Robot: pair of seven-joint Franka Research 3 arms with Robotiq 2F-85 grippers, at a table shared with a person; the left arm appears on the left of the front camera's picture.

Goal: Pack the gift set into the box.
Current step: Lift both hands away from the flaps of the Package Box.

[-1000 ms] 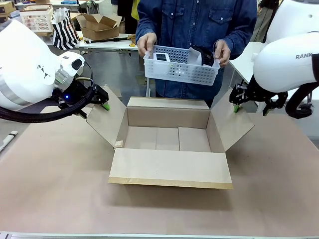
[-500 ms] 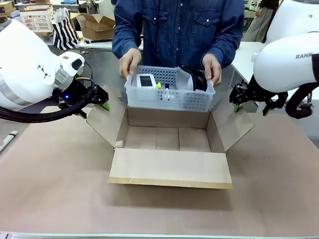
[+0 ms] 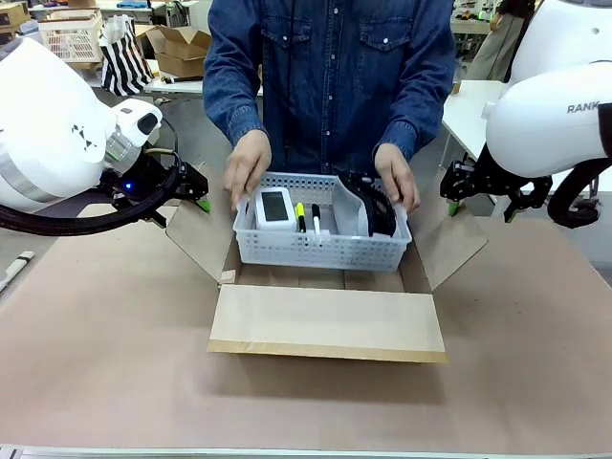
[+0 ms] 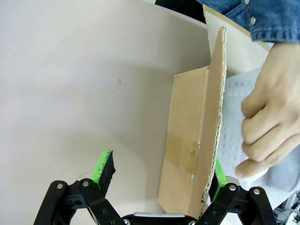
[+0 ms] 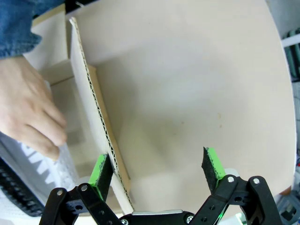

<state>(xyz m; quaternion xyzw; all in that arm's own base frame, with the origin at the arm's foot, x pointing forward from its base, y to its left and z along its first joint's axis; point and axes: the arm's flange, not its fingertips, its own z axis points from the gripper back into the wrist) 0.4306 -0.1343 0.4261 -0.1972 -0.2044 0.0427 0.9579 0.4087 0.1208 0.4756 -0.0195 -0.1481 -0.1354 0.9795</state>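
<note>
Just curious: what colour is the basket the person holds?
White basket, clearest in the front view.

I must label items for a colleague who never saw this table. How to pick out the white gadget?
Find the open brown box at the centre; a person holds a white lattice basket in its opening. The white gadget lies at the basket's picture-left end, beside the yellow marker, and alone has a grey screen.

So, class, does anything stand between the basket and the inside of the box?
Nothing visible does. The box's flaps are spread outward, the left end effector and right end effector each open around a side flap, and the person's hands hold the basket at the opening.
</note>
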